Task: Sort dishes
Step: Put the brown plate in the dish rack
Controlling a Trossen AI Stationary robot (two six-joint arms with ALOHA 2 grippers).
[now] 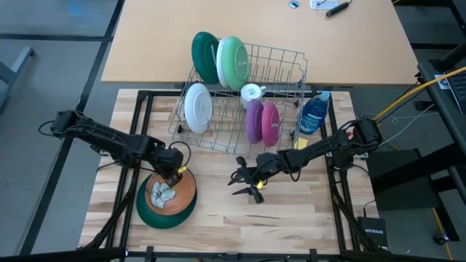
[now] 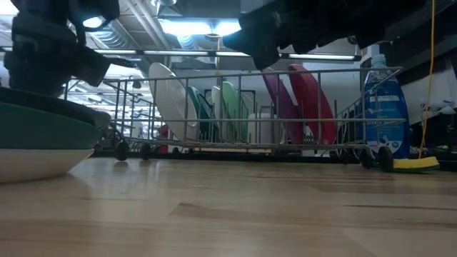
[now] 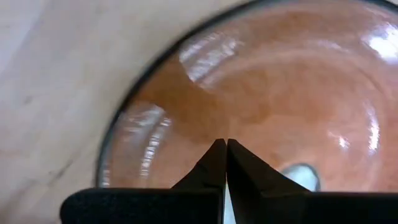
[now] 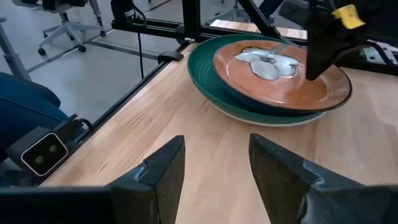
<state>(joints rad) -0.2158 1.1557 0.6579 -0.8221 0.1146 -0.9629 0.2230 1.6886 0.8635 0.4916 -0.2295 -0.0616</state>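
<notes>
most dishes stand in the wire rack at 12 o'clock: a dark green plate, a light green plate, a white plate, a purple plate and a pink plate. left to sort, i judge, is the stack at 8 o'clock: an orange plate in a green bowl. the left gripper, fingers together, sits over the orange plate. the right gripper, fingers apart, waits at 6 o'clock.

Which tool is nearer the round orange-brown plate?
Left. The left tool hangs shut right over the round orange-brown plate; the right tool waits open beside it, apart.
</notes>
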